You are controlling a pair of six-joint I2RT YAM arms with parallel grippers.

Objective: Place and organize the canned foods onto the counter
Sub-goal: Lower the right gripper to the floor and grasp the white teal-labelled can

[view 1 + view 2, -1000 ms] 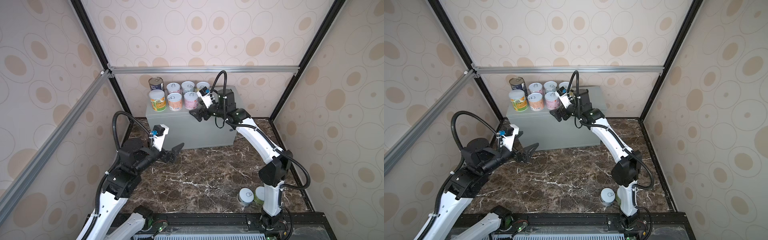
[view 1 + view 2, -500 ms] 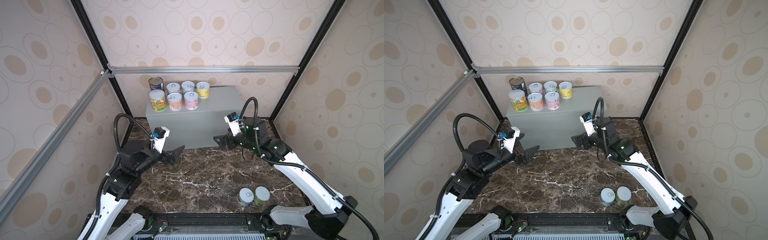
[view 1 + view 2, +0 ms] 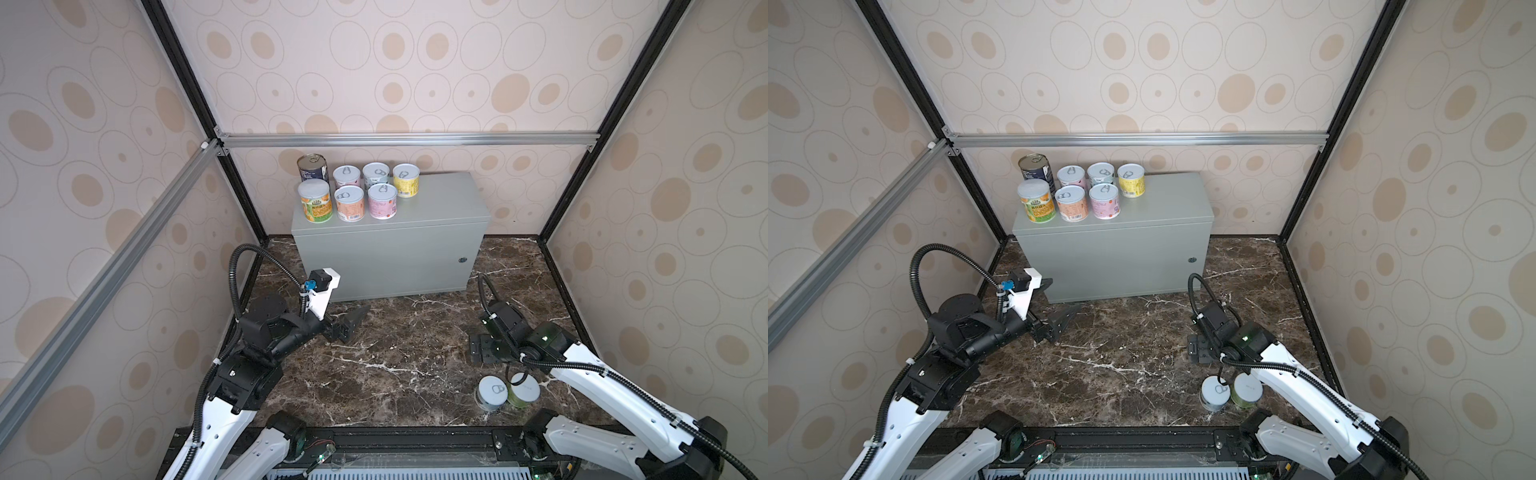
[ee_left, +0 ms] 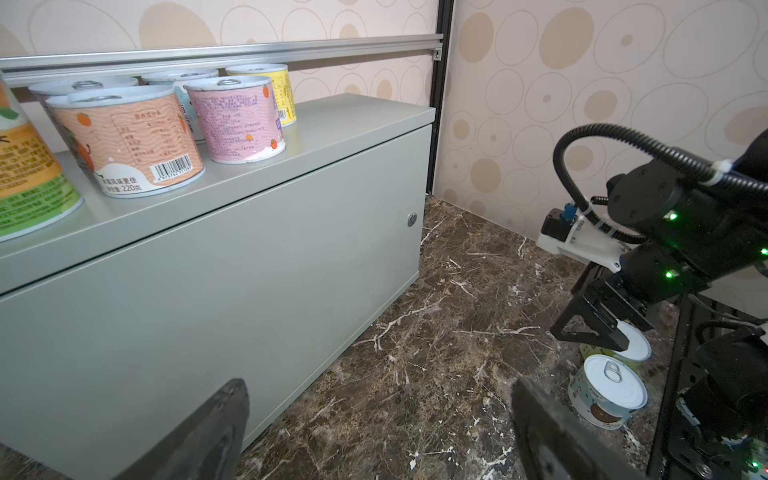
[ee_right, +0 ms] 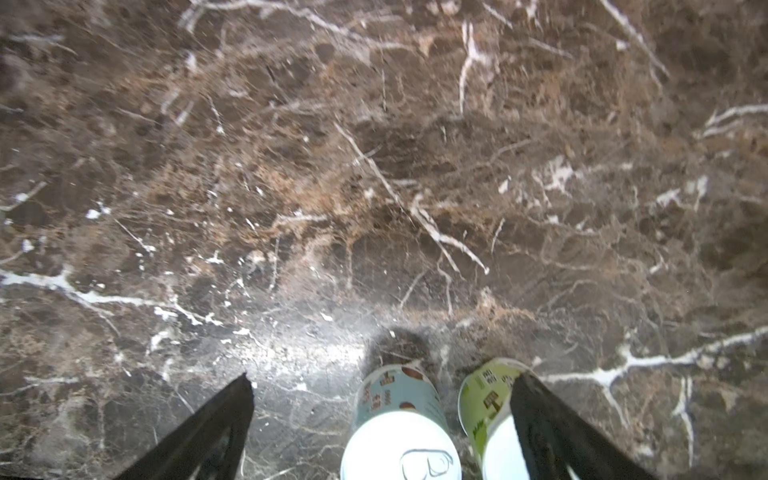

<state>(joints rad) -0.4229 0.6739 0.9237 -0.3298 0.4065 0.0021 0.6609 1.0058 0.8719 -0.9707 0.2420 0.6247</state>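
Two of the canned foods, a pale-blue can (image 3: 492, 390) and a green can (image 3: 524, 390), are standing upright on the marble tabletop (image 3: 407, 340) near its front edge, just beside each other and well apart from the counter (image 3: 449, 195). Seven more are already sitting on the left part of the counter's top in two rows, with the yellow can (image 3: 406, 179) ending the back row and the pink can (image 3: 382, 201) ending the front one. The right gripper (image 3: 481, 351) is hovering above the pair with its jaws spread wide and holding nothing. In the right wrist view the pale-blue can is lying between the fingers but off-centre, and the green can is sitting partly behind one finger. To do the pickup well, the gripper is probably needing to shift until the pale-blue can is centred, then descend so one finger is sliding into the narrow gap between the cans without nudging the green one. It should be closing on the side wall below the rim and keeping the can upright while lifting clear of the counter's front edge. The bare spot beside the pink can looks like the tidy place to set it. The left gripper (image 3: 351, 324) is waiting high near the counter's front, also spread and empty, and should be staying out of that path.
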